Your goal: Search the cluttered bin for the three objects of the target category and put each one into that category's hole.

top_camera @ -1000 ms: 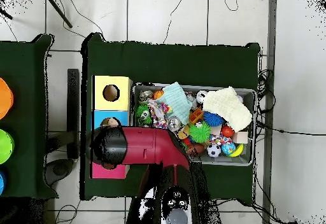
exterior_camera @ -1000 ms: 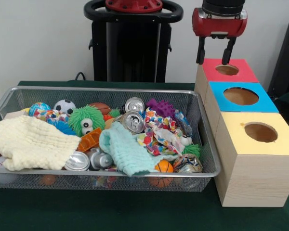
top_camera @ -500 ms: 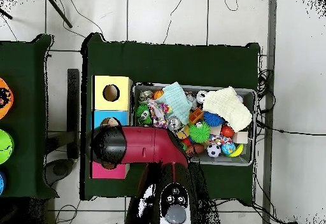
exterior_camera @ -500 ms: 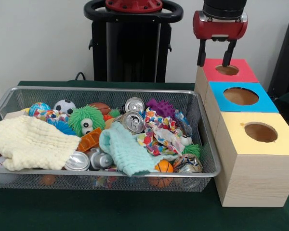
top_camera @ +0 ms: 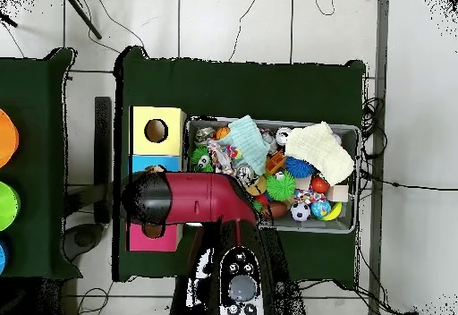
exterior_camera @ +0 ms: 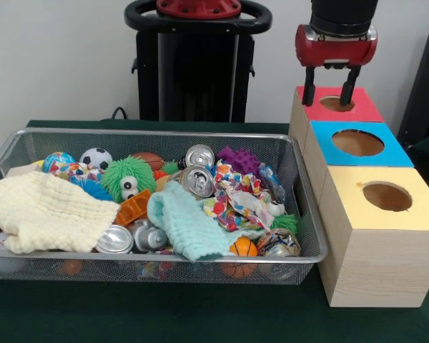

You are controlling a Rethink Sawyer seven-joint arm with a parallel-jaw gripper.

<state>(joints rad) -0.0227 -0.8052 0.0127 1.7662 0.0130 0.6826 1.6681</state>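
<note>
The bin [exterior_camera: 159, 133] is a silver wire-mesh basket full of mixed things: several silver cans [exterior_camera: 196, 181], a yellow cloth [exterior_camera: 46, 211], a teal cloth [exterior_camera: 186, 225], a green fuzzy ball [exterior_camera: 129, 177], a soccer ball [exterior_camera: 95, 158] and an orange ball [exterior_camera: 243, 248]. Three wooden boxes with holes stand to its right: a red-topped one [exterior_camera: 366, 108], a blue-topped one [exterior_camera: 390, 146] and a yellow-topped one [exterior_camera: 357, 211]. My gripper [exterior_camera: 331, 98] hangs open and empty just above the red box's hole. In the overhead view my red arm [top_camera: 192, 200] hides the gripper and most of the blue box.
The robot's black pedestal [exterior_camera: 196, 64] stands behind the bin. The green table [exterior_camera: 164, 314] runs in front of the bin and boxes. In the overhead view the yellow box [top_camera: 157, 131] and the bin [top_camera: 349, 226] show, with coloured discs [top_camera: 7, 206] at the left edge.
My gripper has moved a little to the right, further over the red box's hole, still open and empty. Nothing in the bin has moved.
</note>
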